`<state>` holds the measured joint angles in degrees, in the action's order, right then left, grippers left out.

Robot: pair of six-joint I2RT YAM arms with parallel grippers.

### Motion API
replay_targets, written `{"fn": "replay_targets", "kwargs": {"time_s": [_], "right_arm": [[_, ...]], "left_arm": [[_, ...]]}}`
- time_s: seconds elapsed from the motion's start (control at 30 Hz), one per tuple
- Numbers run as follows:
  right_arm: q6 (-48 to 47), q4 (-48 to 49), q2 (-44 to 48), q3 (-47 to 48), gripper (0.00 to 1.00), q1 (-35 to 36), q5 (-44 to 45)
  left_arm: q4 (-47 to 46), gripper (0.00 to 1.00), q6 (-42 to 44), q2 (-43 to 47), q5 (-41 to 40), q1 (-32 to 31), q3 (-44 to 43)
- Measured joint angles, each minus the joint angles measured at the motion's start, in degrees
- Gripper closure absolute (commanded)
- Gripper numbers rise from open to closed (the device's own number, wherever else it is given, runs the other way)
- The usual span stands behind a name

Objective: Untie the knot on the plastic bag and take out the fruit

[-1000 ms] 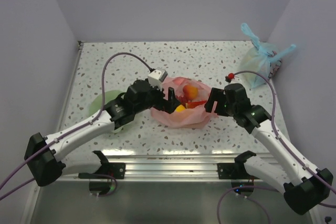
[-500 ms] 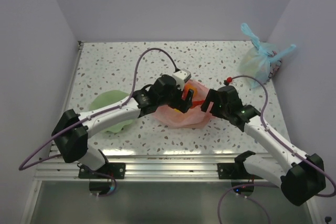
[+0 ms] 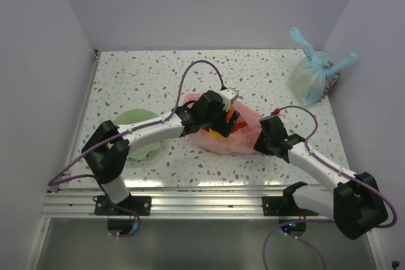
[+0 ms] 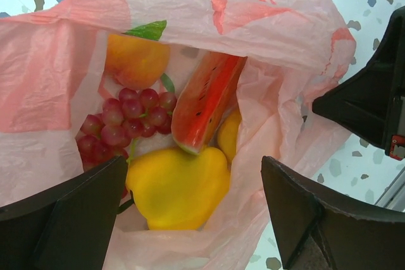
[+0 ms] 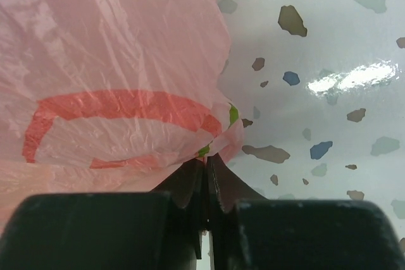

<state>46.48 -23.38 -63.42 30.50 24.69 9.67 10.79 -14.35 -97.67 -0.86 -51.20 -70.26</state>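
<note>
Plastic bag (image 4: 253,4) open, no knot showing; fruit (image 4: 136,61) yet to come out.
The left gripper (image 4: 195,175) gapes wide over the bag's mouth. The right gripper (image 5: 205,162) is pinched shut on the crinkly translucent pink film at its three o'clock edge. Inside are a glossy watermelon slice (image 4: 205,102), a lumpy yellow fruit (image 4: 180,188) at six o'clock and beaded grapes (image 4: 123,124) at nine.

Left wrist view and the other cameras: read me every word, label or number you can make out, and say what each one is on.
"DINI", roughly: red print on the plastic bag, cut off by the bag's folded rim in the left wrist view.
More red letters to its left on the same bag: too creased to read.
Print on the blue bag: too small to read.
</note>
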Motion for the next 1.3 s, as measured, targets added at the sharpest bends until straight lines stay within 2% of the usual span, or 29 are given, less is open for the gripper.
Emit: {"fn": "replay_targets", "kwargs": {"time_s": [0.23, 0.43, 0.5, 0.77, 0.9, 1.2, 1.3], "right_arm": [[-0.92, 0.52, -0.59, 0.0, 1.0, 0.0, -0.26], [-2.21, 0.74, -0.59, 0.0, 1.0, 0.0, -0.85], [-2.58, 0.76, -0.57, 0.0, 1.0, 0.0, -1.7], [-3.32, 0.72, 0.87, 0.0, 1.0, 0.0, -2.82], [-3.69, 0.72, 1.22, 0.0, 1.0, 0.0, -3.23], [-3.98, 0.74, 1.2, 0.0, 1.0, 0.0, -3.43], [-4.07, 0.79, 1.16, 0.0, 1.0, 0.0, -3.45]], "left_arm": [[-0.48, 0.07, 0.48, -2.03, -0.02, 0.0, 0.0], [-2.6, 0.16, 0.46, -3.87, 0.09, 0.0, -0.22], [-2.8, 0.22, 0.46, -5.44, 0.15, 0.0, -0.94], [-2.71, 0.23, 0.7, -9.75, 0.02, 0.0, -3.15], [-2.56, 0.18, 0.35, -9.73, -1.03, 0.0, -3.04], [-4.44, 0.19, -8.07, -0.7, -7.82, 0.26, 6.45], [-5.25, 0.2, -11.8, -0.09, -9.09, 0.57, 7.45]]}}
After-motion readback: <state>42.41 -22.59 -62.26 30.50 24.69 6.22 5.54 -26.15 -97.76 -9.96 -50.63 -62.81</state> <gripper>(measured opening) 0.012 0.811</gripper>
